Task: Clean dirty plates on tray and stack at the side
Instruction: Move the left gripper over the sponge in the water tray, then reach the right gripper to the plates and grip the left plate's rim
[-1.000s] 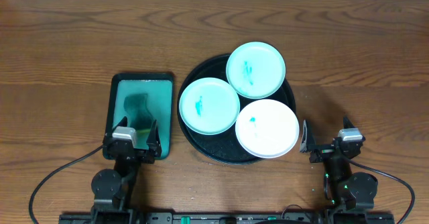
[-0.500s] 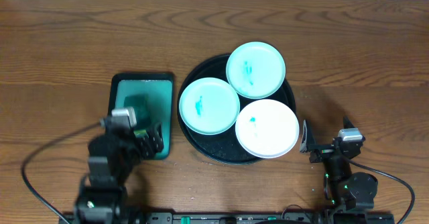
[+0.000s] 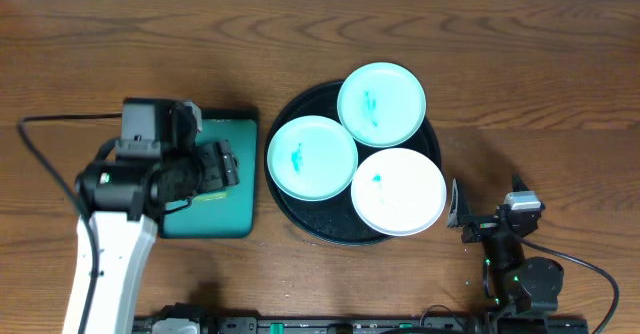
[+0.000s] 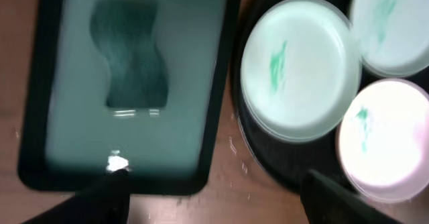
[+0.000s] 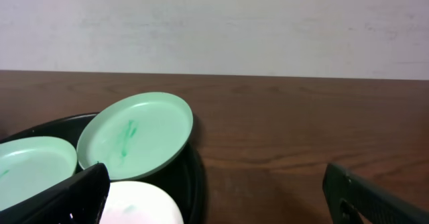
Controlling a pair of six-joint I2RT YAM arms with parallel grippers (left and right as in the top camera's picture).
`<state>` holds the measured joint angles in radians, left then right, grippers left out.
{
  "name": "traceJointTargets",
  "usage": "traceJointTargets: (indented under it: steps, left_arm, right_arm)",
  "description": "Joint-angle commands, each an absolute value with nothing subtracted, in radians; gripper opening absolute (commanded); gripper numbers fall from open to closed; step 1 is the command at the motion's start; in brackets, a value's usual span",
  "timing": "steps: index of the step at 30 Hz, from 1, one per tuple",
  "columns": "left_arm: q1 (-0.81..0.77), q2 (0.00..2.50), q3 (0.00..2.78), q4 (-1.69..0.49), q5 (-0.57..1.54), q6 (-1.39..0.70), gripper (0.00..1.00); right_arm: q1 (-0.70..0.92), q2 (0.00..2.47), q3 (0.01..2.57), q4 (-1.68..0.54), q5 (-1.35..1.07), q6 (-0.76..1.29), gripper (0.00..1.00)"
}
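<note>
the left gripper (image 3: 226, 164) hung over the teal tray (image 3: 215, 214), nosed toward the black tray (image 3: 300, 224), and in its wrist view its two fingers (image 4: 100, 198) stood spread well apart at the bottom corners with nothing between them. below it the teal tray held one dark green piece with a pinched waist (image 4: 129, 53), lying in the far half of the tray; in the overhead view the arm covered most of it. just beside the teal tray, the black tray carried all three plates: a mint plate on the left (image 3: 312, 157) with a blue-green smear near its middle, a second mint plate at the back (image 3: 381, 104) also smeared and riding up on the tray's far rim, tilted in the right wrist view, and a white plate (image 3: 398, 191) with a small smear, overhanging the rim on the right. the right gripper (image 3: 487, 202) was held well above the table at the near edge, apart from the black tray, fingers also wide apart and empty. compared with a second before, the left arm had lifted from its rest at the near end of the teal tray and swung out over it; the right arm and the plates had not moved.
</note>
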<state>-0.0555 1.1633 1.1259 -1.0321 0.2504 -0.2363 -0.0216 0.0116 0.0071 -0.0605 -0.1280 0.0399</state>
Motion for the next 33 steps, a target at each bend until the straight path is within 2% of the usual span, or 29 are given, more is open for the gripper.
traceJointTargets:
  steps: [1,9,16,21,27,33]
  left_arm:
    - [-0.059,1.216,1.147,-1.089,0.285,-0.243,0.81]
    - [-0.059,1.235,1.145,-1.102,0.284,-0.242,0.81]
    - [-0.059,1.235,1.145,-1.102,0.284,-0.242,0.81]
    - [-0.059,1.235,1.145,-1.093,0.284,-0.242,0.81]
    - [-0.059,1.235,1.145,-1.091,0.284,-0.242,0.82]
    - [-0.059,1.235,1.145,-1.088,0.284,-0.242,0.81]
  right_arm:
    - [-0.025,0.005,0.005,-0.061,-0.140,0.029,0.99]
    - [-0.025,0.006,0.006,-0.047,-0.150,0.038,0.99]
    - [-0.025,0.006,0.007,-0.040,-0.432,0.072,0.99]
    - [-0.025,0.038,0.074,-0.114,-0.474,0.142,0.99]
    - [-0.025,0.258,0.283,-0.189,-0.495,0.131,0.99]
    - [-0.024,0.660,0.594,-0.334,-0.591,0.122,0.99]
